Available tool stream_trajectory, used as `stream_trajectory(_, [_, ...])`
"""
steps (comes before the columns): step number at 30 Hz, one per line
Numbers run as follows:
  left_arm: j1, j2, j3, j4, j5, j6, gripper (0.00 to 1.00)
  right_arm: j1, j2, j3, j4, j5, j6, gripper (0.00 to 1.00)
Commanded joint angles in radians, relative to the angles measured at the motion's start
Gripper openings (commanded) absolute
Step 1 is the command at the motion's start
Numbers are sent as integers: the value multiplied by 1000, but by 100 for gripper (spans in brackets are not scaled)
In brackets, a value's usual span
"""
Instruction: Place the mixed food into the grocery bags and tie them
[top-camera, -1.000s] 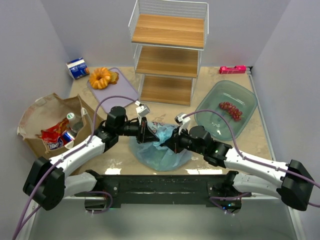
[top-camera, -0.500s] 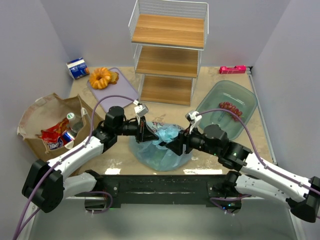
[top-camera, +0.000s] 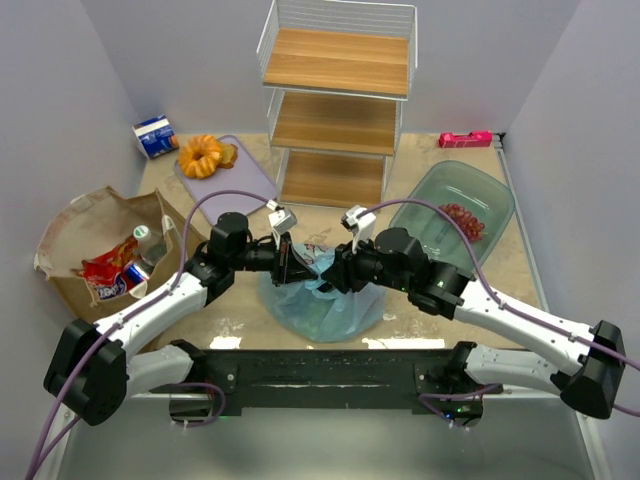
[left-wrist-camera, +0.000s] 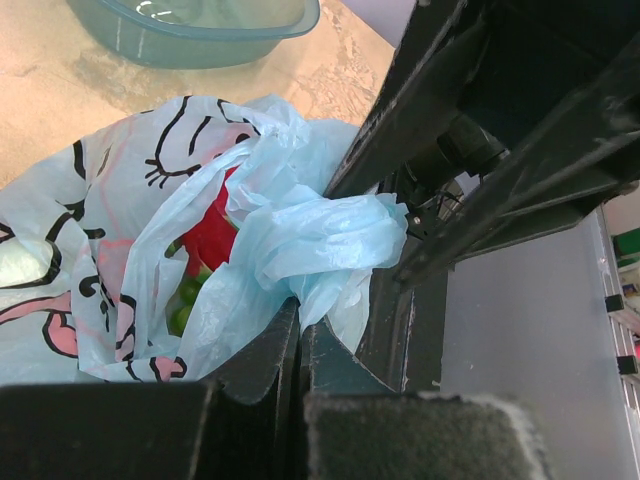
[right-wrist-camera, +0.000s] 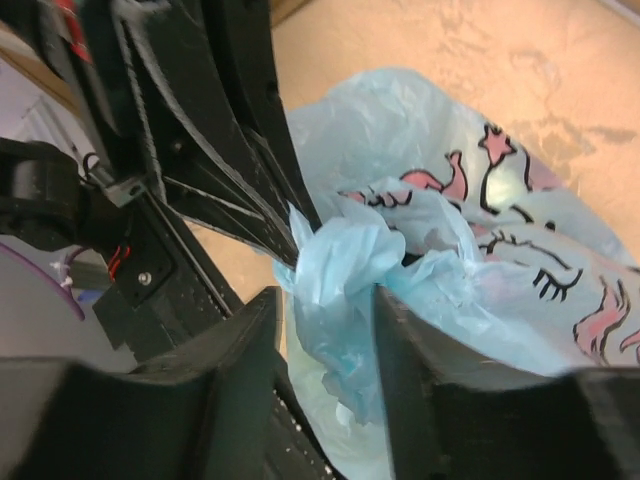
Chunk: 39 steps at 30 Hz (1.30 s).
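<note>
The light-blue plastic bag (top-camera: 322, 300) lies between the arms, with red and green fruit (left-wrist-camera: 208, 240) showing through its mouth. My left gripper (top-camera: 296, 262) (left-wrist-camera: 300, 325) is shut on a twisted handle of that bag (left-wrist-camera: 310, 245). My right gripper (top-camera: 335, 277) (right-wrist-camera: 325, 295) is open, its fingers either side of another bunched strip of the bag (right-wrist-camera: 340, 270). At the left, the brown paper bag (top-camera: 72, 225) holds the red snack packet (top-camera: 108, 270), a drink can (top-camera: 135, 273) and a bottle (top-camera: 148, 243). Red grapes (top-camera: 462, 220) lie in the green bowl.
The green bowl (top-camera: 500, 195) stands at the right, its rim (left-wrist-camera: 200, 35) also in the left wrist view. A wire shelf rack (top-camera: 338, 100) stands at the back. An orange pastry (top-camera: 201, 156) on a board, a blue-white carton (top-camera: 156, 136) and a pink item (top-camera: 465, 139) lie near the back wall.
My right gripper opened, drew back to the right, then came left again and now straddles a bunch of the bag's plastic. The left gripper held its grip in place.
</note>
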<state>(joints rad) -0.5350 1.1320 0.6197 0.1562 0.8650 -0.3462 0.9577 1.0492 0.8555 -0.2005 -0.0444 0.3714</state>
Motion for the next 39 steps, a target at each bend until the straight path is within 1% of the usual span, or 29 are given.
stream_trajectory(1, [4,-23,37,31,-7,29,0,7,-37,2,3,-21,-14,34])
stream_trajectory(2, [4,-23,37,31,-9,27,0,9,-44,-13,-2,-28,-5,27])
stream_trajectory(3, [6,-21,38,31,-11,27,0,9,-54,-21,-1,-32,1,14])
stream_trajectory(4, [4,-21,38,31,-14,27,0,10,-72,-41,-2,-43,9,8])
stream_trajectory(6, [6,-21,40,29,-23,26,0,10,-84,-61,7,-54,29,0])
stream_trajectory(10, [6,-34,40,29,-49,21,0,22,-87,-127,30,-71,66,0])
stream_trajectory(13, [6,-34,37,39,-52,16,0,29,-75,-159,39,-46,72,0])
stream_trajectory(19, [6,-28,26,89,9,-8,0,27,-8,-153,71,70,47,0])
stream_trajectory(24, [4,-14,5,164,106,-46,0,27,46,-154,153,121,58,0])
stream_trajectory(26, [4,-14,-3,190,140,-68,0,27,69,-151,158,173,75,0])
stream_trajectory(29, [6,-20,-5,198,134,-73,0,27,66,-153,145,221,90,0])
stream_trajectory(31, [4,-29,-2,168,106,-51,0,27,45,-148,122,206,93,7])
stream_trajectory(32, [4,-29,2,148,68,-37,0,29,11,-145,112,183,100,11])
stream_trajectory(33, [4,-28,17,97,49,-22,0,27,-11,-142,99,167,104,21])
stream_trajectory(34, [4,-29,23,77,17,5,0,29,-30,-135,72,150,116,29])
stream_trajectory(36, [4,-34,29,57,-3,15,0,29,-99,-127,40,97,132,39])
stream_trajectory(37, [4,-37,29,57,-9,15,0,27,-126,-124,11,81,152,50])
stream_trajectory(39, [4,-44,28,59,-20,13,0,29,-190,-122,-14,48,173,58])
